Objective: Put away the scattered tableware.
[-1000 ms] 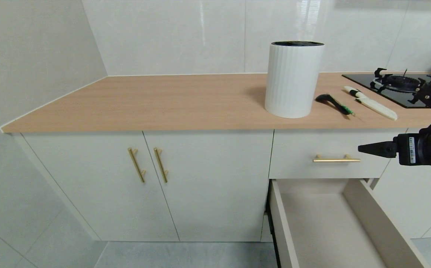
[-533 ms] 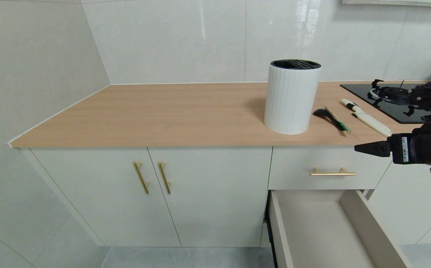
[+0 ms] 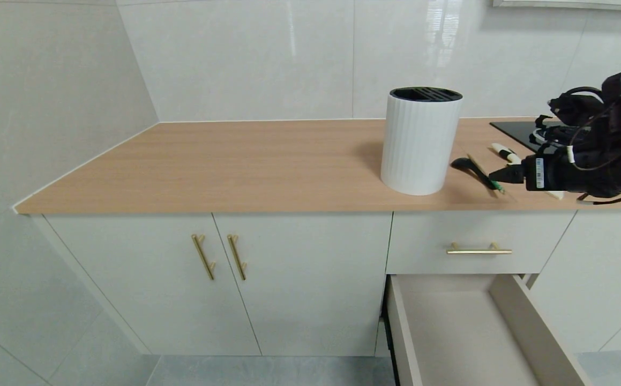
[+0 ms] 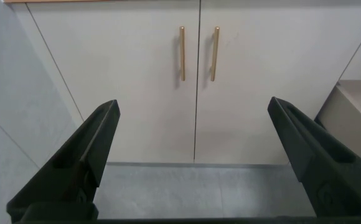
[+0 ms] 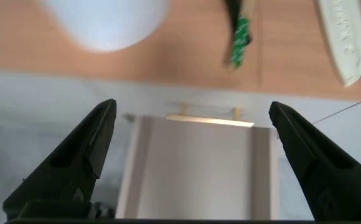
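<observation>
Right gripper (image 3: 500,175) at table (image 3: 235,161) edge, fingers wide, empty, near green handle end of black spoon (image 3: 473,166), 3 o'clock of white holder (image 3: 420,142). Straddle handle squarely, avoid white knife (image 3: 504,153). Left gripper (image 4: 193,104) wide, empty.

Head view overlooks counter (image 3: 235,161) and cabinet doors (image 3: 224,279); left wrist faces the doors, right wrist the counter.

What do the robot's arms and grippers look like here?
The left gripper and right gripper have matte black, wedge-shaped fingers tapering to the tips. The right arm is black, with looping black cables and a white barcode label near the wrist.
</observation>
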Controlling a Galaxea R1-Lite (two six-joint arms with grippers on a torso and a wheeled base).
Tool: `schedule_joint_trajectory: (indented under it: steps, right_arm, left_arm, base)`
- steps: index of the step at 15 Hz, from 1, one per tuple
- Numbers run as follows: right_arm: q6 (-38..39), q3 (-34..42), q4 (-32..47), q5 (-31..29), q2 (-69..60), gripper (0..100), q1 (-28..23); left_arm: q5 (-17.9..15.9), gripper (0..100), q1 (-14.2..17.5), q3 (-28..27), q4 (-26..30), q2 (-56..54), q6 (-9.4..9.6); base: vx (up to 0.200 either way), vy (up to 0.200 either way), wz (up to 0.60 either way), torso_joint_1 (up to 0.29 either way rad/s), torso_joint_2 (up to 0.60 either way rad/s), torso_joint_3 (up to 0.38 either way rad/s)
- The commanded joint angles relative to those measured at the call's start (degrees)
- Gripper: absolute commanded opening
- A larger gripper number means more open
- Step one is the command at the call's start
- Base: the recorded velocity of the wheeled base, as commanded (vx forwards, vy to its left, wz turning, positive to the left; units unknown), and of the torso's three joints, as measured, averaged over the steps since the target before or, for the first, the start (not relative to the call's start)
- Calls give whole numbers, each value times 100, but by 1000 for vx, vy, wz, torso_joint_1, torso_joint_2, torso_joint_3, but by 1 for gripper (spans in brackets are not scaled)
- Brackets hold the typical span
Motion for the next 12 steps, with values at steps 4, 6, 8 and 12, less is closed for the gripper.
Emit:
schedule_joint_trajectory:
  steps: [4, 6, 8, 12]
  right_arm:
    - [179, -974, 88, -734, 1426, 100, -297]
    - [214, -1026, 88, -742, 1505, 100, -314]
    - [214, -1044, 79, -751, 1602, 100, -314]
    - [223, -1097, 61, -760, 1733, 100, -314]
  left_arm:
    - [2, 100, -1, 0, -2, 9, 2]
    - [2, 100, -1, 0, -2, 9, 2]
    - [2, 100, -1, 0, -2, 9, 2]
    - [2, 100, -1, 0, -2, 9, 2]
  base:
    - [0, 0, 0, 0, 0, 0]
    - [0, 0, 0, 0, 0, 0]
    - [0, 0, 0, 0, 0, 0]
    - [0, 0, 0, 0, 0, 0]
